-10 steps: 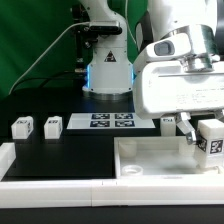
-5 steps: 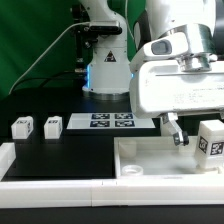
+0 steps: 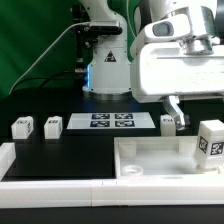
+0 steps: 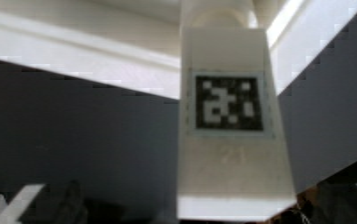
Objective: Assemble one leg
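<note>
Black tabletop (image 3: 70, 155) holds a white tray (image 3: 150, 146). One leg (image 3: 210, 140) stands in it at 3 o'clock. End effector (image 3: 174, 108) hangs at 1 o'clock, fingers apart, holding nothing. Tightening may be left.

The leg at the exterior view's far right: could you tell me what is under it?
The leg stands upright on the white tabletop, near its corner at the exterior view's right. Any hole or joint beneath its base is covered by the leg itself.

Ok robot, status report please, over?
Gripper open, holding nothing. Leg upright on the tabletop, under the gripper. Nothing blocking it.
</note>
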Robot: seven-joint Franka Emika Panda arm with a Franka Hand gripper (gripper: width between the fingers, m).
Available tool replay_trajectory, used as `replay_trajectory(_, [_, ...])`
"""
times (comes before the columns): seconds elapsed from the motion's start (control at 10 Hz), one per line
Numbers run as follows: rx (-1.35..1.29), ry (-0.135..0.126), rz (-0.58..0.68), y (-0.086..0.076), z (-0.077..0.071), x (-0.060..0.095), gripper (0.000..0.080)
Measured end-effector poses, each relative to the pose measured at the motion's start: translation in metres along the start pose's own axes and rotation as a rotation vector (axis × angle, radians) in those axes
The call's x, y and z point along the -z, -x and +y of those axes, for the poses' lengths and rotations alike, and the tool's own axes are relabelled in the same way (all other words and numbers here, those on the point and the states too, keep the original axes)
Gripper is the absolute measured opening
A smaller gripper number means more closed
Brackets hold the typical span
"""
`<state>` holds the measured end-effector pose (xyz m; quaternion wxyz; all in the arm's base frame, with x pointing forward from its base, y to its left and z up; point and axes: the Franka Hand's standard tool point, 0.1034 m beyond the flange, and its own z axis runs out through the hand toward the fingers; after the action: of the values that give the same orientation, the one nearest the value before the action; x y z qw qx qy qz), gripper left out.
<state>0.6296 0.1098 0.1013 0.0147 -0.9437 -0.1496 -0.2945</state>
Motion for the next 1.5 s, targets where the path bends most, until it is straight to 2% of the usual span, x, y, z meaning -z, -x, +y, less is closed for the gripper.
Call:
replay_trajectory(0.1, [0.005,0.001,-0.007,-0.003,0.004,0.004,0.0649])
replay_trajectory(0.3, [0.005,-0.007,-0.032,-0.001,0.002,0.003,0.0649])
replay_trajectory(0.4, [0.007,-0.035,-0.127,0.003,-0.004,0.002,0.0649])
replay_trajectory(0.5, [0.007,-0.053,-0.21,0.001,0.0,0.003,0.0649])
replay_trajectory(0.6, [-0.008,-0.08,-0.332,0.006,-0.001,0.002,0.0649])
replay_trajectory(0.7, [-0.015,-0.109,-0.443,0.003,-0.003,0.005,0.0649])
replay_trajectory(0.9, [-0.025,-0.145,-0.638,0.005,-0.007,0.008,0.0649])
replay_trajectory(1.0, [-0.025,-0.151,-0.727,0.005,-0.01,0.008,0.0649])
replay_trajectory(1.1, [-0.024,-0.144,-0.685,-0.004,-0.011,0.001,0.0649])
replay_trajectory(1.5, [-0.026,-0.145,-0.685,-0.005,-0.01,-0.007,0.0649])
